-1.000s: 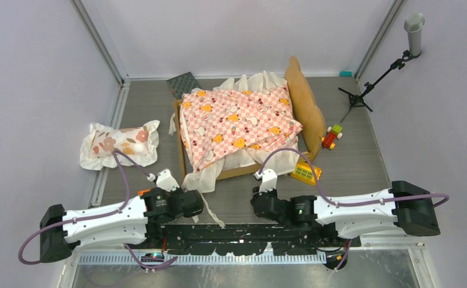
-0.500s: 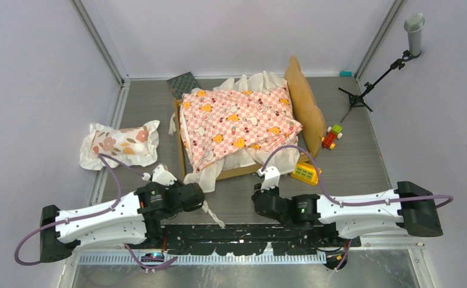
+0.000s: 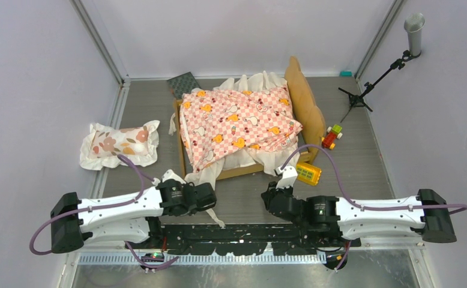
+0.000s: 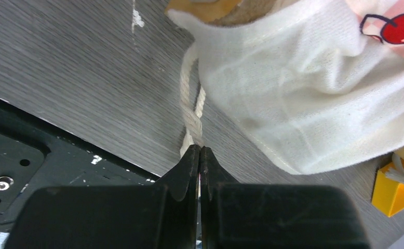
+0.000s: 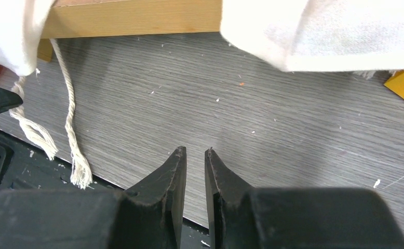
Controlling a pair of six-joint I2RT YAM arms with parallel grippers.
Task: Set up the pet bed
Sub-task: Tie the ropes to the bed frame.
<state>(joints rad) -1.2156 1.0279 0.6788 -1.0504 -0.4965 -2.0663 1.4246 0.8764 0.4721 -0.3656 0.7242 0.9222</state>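
Note:
The pet bed stands mid-table, its tan wavy headboard on the right, its wooden rail facing me. A pink-checkered sheet with a white ruffle covers it and hangs over the near edge. My left gripper is shut near the bed's near-left corner. A white cord is pinched between its tips. My right gripper hovers over bare table in front of the rail, its jaws slightly apart and empty.
A floral ruffled pillow lies left of the bed. A yellow toy and a red-green toy sit at the bed's right. A dark grey flat piece lies behind the bed. A microphone stand is far right.
Both arms have shifted to the right along the near edge of the bed. The left gripper stayed shut, and the right jaws kept their small gap.

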